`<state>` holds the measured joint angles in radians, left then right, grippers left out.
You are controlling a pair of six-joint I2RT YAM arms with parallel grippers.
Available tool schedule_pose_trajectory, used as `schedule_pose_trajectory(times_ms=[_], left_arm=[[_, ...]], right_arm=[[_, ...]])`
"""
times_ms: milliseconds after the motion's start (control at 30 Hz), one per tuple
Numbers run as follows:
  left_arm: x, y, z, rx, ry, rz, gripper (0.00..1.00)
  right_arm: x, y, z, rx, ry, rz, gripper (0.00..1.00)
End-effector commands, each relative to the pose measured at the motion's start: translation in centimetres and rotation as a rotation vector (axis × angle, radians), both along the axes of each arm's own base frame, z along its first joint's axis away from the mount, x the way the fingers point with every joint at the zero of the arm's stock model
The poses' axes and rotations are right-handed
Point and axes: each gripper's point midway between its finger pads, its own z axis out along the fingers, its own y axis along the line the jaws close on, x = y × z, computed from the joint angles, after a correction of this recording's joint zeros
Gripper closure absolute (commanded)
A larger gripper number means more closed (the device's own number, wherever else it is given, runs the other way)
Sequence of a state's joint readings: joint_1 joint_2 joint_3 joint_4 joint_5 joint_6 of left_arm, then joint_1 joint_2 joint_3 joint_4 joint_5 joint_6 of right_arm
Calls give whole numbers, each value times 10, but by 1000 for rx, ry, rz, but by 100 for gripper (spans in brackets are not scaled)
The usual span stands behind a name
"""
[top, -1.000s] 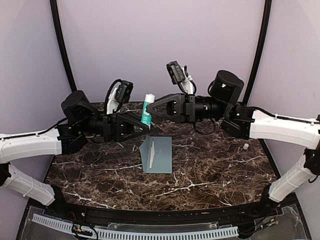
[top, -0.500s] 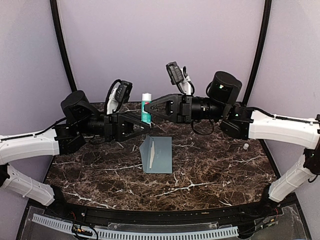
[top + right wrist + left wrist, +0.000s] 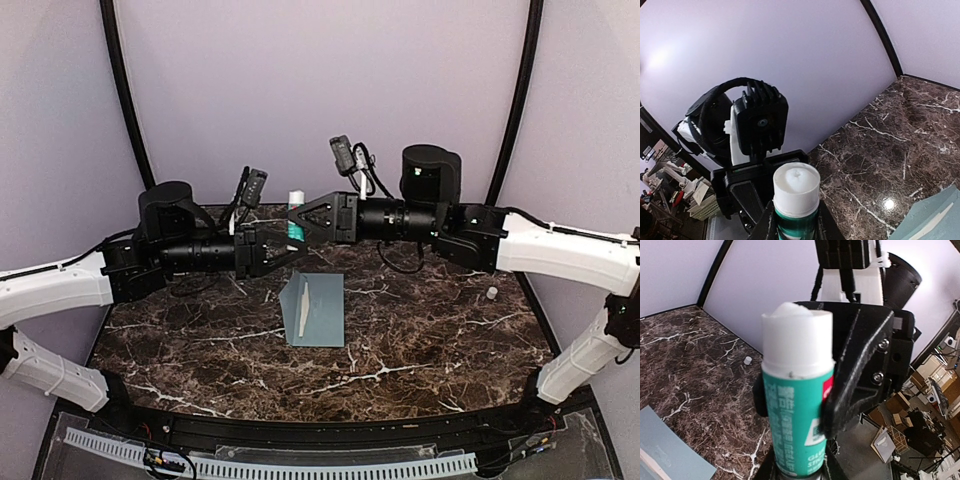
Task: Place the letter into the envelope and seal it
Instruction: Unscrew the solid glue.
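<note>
Envelope: one, flat at the middle of the table. Left arm and right arm stretch level toward each other above its far side. Left gripper and right gripper both pinch the one upright glue stick. One small white cap lies well to the right.

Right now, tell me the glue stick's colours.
The glue stick: teal-green label, red patch, white top; best in left wrist view.

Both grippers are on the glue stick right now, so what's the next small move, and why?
Probably open the right gripper and let go. The glue stick is uncapped with glue showing, the left gripper clamps it too, and the envelope lies on the table below; one gripper alone could tip it down there.
</note>
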<state>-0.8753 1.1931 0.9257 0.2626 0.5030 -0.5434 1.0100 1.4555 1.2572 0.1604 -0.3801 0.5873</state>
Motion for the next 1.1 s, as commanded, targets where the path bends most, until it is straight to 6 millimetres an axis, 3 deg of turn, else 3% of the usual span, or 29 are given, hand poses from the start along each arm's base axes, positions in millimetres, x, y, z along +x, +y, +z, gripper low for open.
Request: schedule_pose_trajectory(times_ms=[0,267,500,700,900,1067], left_arm=[[33,11,-17,111,16,188,100],[45,9,-33,180,47,229,100],[49,10,-33,172,56,257,100],[42,12,-26,82,78,223,100],[40,25,-13,7,99,211,100],[12,23,12,-68,15,56,100]], right_arm=[[14,11,-7,-87,12,-114,100],[30,23,-40,-214,57,-270,100],[28,24,-35,-226,62,-272,100],[24,-1,-8,-162,-11,-309,78],[20,-29,11,-150,-83,-348,49],[10,-35,22,-83,-94,-237,36]])
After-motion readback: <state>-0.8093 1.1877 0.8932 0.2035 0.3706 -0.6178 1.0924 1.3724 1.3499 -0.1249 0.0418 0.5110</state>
